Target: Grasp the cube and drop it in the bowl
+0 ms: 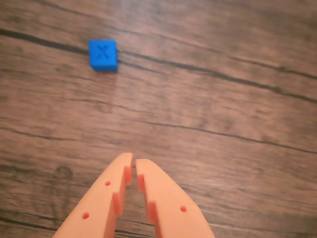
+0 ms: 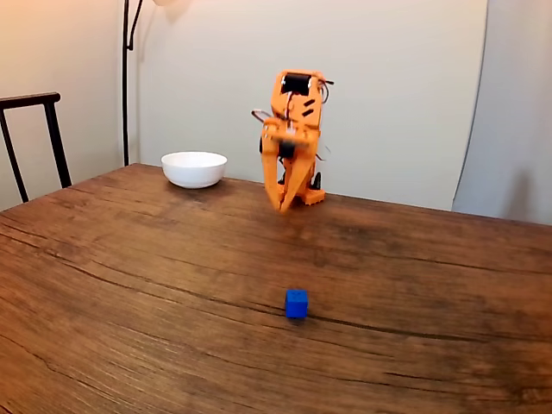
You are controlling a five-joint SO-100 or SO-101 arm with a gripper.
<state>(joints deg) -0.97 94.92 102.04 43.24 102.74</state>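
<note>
Wrist view, cube (image 1: 103, 54) well apart from pincer (image 1: 133, 159)

A wooden table (image 2: 129, 285), a dark chair (image 2: 34, 129), a lamp pole (image 2: 126, 82).

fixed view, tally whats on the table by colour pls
Blue: 1, the cube
White: 1, the bowl
Orange: 1, the arm with its gripper
Total: 3

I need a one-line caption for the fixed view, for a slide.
Orange arm with its pincer raised above a wooden table, blue cube in front, white bowl behind.
</note>
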